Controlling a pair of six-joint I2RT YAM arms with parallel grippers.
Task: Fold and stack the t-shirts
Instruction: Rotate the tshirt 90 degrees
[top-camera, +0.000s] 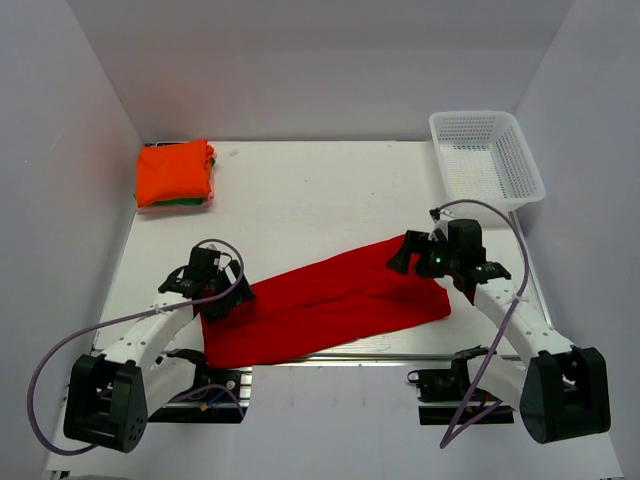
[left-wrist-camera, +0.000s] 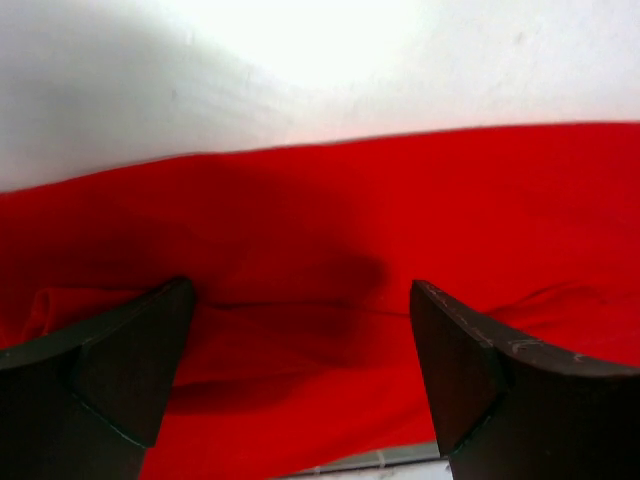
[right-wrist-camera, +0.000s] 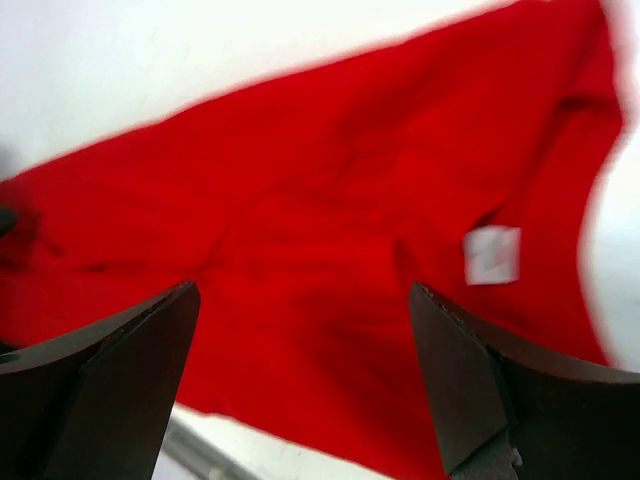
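Note:
The red t-shirt (top-camera: 330, 300) lies as a long folded band across the near part of the table, slanting up to the right. It fills the left wrist view (left-wrist-camera: 330, 220) and the right wrist view (right-wrist-camera: 320, 230), where its small white tag (right-wrist-camera: 492, 255) shows. My left gripper (top-camera: 215, 300) is open over the shirt's left end, nothing between its fingers. My right gripper (top-camera: 408, 255) is open over the shirt's right end, also empty. A folded orange t-shirt (top-camera: 174, 172) lies on a green one (top-camera: 190, 201) at the far left corner.
A white mesh basket (top-camera: 487, 157) stands at the far right corner. The table's near edge (top-camera: 330, 358) runs just below the red shirt. White walls close in the table on three sides.

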